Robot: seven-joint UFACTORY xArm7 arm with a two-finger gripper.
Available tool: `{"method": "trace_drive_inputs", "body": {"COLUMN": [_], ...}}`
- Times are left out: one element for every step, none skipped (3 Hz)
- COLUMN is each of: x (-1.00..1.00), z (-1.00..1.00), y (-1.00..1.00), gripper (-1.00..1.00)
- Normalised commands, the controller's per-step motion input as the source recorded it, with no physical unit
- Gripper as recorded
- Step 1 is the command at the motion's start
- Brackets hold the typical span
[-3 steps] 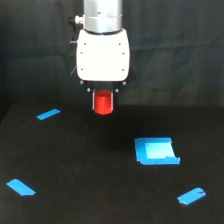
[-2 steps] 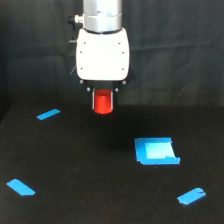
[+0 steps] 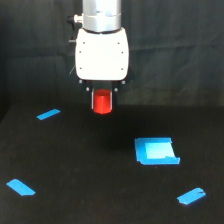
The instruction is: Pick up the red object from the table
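White and boxy, the gripper (image 3: 102, 102) hangs straight down from a silver wrist, up in the far-middle of the scene, well clear of the table (image 3: 90, 170). Tucked right under it is the red object (image 3: 102, 101), a stubby bright red cylinder, held off the black surface with the fingers closed on its sides. Fingers themselves are dark and blend into the background, so they're hard to make out. Arm is cut off at the top. Blue square patch (image 3: 156, 150) sits near right, tape strips (image 3: 48, 114) scattered around.
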Motion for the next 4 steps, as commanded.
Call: {"method": "trace_drive_inputs", "body": {"x": [0.03,0.04,-0.04,0.04], "z": [0.07,0.06,0.13,0.01], "y": [0.12,0.01,-0.10,-0.08], "gripper": [-0.91,-0.93,-0.89,-1.00]}}
